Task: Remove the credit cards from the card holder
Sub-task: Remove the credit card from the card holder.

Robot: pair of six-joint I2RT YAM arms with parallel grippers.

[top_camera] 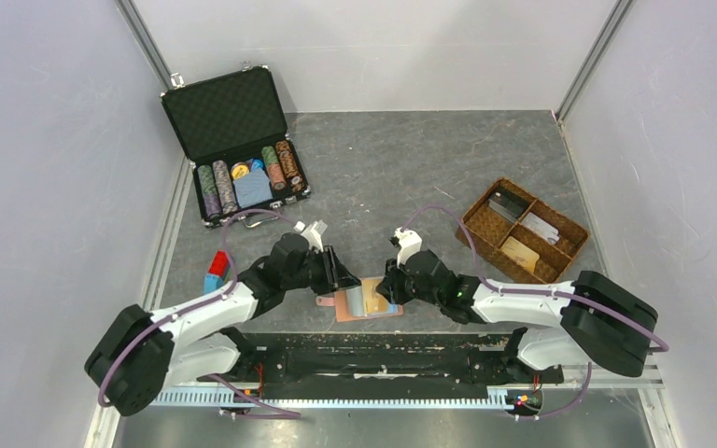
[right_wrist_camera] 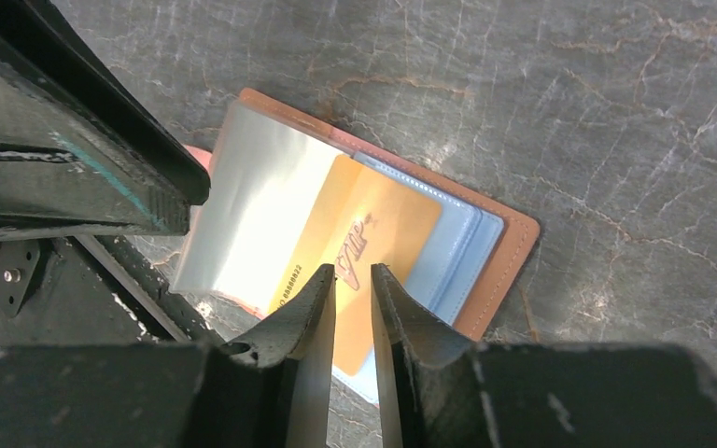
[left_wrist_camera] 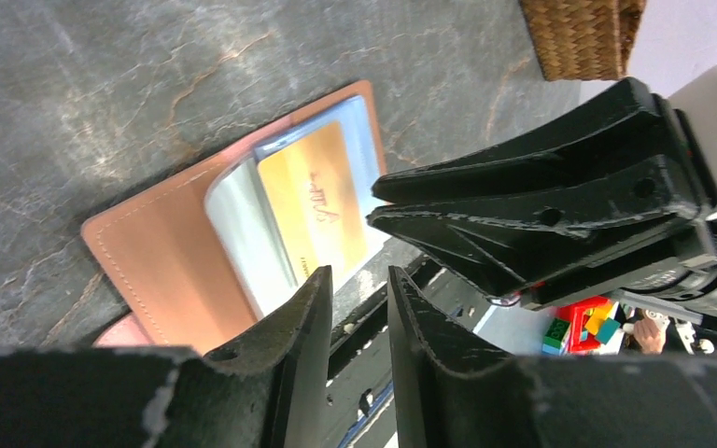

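**Both grippers barely parted over the open card holder**

Top view: the card holder (top_camera: 359, 306) lies open and flat at the near edge of the grey veined table (top_camera: 411, 168), between the arms. The left gripper (top_camera: 338, 273) meets its left side and the right gripper (top_camera: 388, 283) its right. How far either is parted cannot be read from here. A brown woven tray (top_camera: 468, 229) to the right holds a dark grey card (top_camera: 504, 203), a white card (top_camera: 541, 227) and a tan card (top_camera: 520, 253), each in its own compartment. A black foam-lined chip case (top_camera: 224, 112) stands open at the far left.

Left wrist: the left gripper (left_wrist_camera: 359, 313) has its black fingers a narrow slit apart and grasps nothing. Its tips sit above the card holder's (left_wrist_camera: 163, 257) left side. The leather is smooth and tan with a stitched border. A glossy clear sleeve (left_wrist_camera: 243, 233) curls up beside a gold card (left_wrist_camera: 322, 210). The right gripper (left_wrist_camera: 378, 205) points at that card's right edge.

Right wrist: the right gripper (right_wrist_camera: 353, 285) is a thin gap apart above the gold card (right_wrist_camera: 383, 224) and pinches nothing. Whether its tips touch the card cannot be told. The left gripper (right_wrist_camera: 187, 191) reaches the lifted clear sleeve (right_wrist_camera: 261, 205).
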